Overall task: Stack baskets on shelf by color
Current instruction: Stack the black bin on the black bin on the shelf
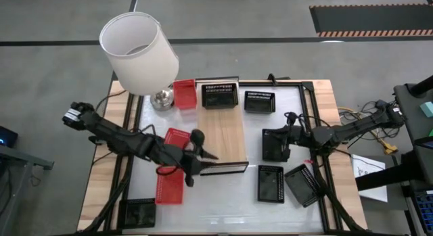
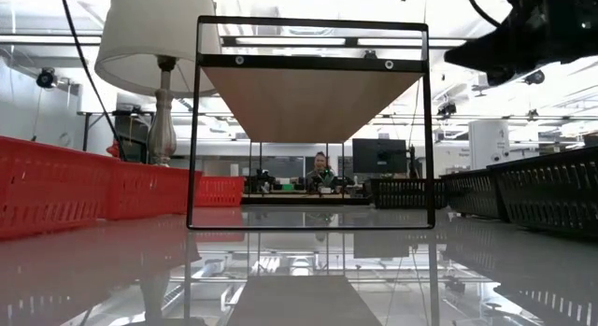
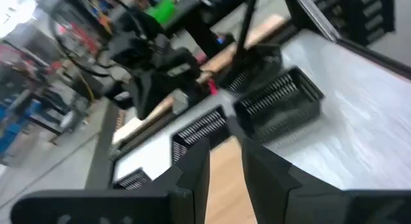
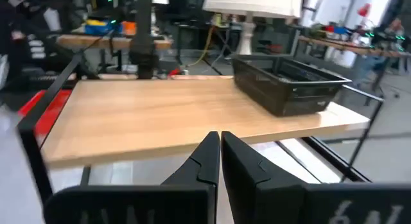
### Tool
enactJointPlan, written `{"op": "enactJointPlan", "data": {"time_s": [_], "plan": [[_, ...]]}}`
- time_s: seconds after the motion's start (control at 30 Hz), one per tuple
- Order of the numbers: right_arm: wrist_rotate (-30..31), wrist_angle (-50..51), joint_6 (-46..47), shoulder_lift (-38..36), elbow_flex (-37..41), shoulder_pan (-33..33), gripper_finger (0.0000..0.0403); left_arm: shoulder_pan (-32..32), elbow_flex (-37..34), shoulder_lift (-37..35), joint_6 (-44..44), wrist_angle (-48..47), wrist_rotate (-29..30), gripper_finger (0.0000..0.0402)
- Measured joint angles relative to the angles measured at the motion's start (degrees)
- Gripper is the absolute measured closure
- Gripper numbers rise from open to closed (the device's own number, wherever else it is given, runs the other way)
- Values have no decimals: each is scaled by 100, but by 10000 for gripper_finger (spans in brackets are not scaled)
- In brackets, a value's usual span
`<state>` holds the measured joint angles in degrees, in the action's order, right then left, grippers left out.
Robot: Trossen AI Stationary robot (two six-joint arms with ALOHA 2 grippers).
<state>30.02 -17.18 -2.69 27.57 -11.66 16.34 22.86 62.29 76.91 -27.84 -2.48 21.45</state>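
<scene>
— Where does the shelf (image 1: pixel 222 136) sit, and which way does it run?

— At the table's middle, long axis from the near edge to the far edge. The left gripper (image 1: pixel 203 157) hangs at its near left corner, fingers a narrow gap apart, holding nothing.

— Any baskets on it?

— One black basket (image 1: pixel 219 96), at the far end, its long side across the board.

— And the other baskets?

— A red basket (image 1: pixel 170 184) lies near left, another red basket (image 1: pixel 176 136) under the left arm, a third (image 1: pixel 183 93) far off beside the lamp (image 1: pixel 140 52). Black ones lie on the right.

— The right gripper (image 1: pixel 279 143)?

— Over a black basket (image 1: pixel 274 145) right of the shelf, fingers pressed together, empty.
</scene>
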Motion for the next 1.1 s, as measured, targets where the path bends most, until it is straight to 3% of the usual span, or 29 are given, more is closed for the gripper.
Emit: {"op": "enactJointPlan", "data": {"time_s": [0.23,0.53,0.73,0.87,1.0,1.1], "plan": [[8,1162,523,78,-863,-10,360,1,-735,-753,-226,666,-23,326],[61,4672,2016,557,-2340,-61,287,54,-1320,-1420,-144,1051,-40,326],[-64,6233,2881,889,-2733,-118,253,50,-1337,-1513,-294,1102,-37,326],[-391,6673,3663,1023,-2829,-114,242,50,-1337,-1513,-303,1100,-37,326],[-1384,6557,3801,1237,-2837,-108,242,50,-1337,-1513,-392,1099,-37,327],[-1482,6490,4656,1516,-2871,-124,249,50,-1337,-1513,-546,1099,-37,327]]}}
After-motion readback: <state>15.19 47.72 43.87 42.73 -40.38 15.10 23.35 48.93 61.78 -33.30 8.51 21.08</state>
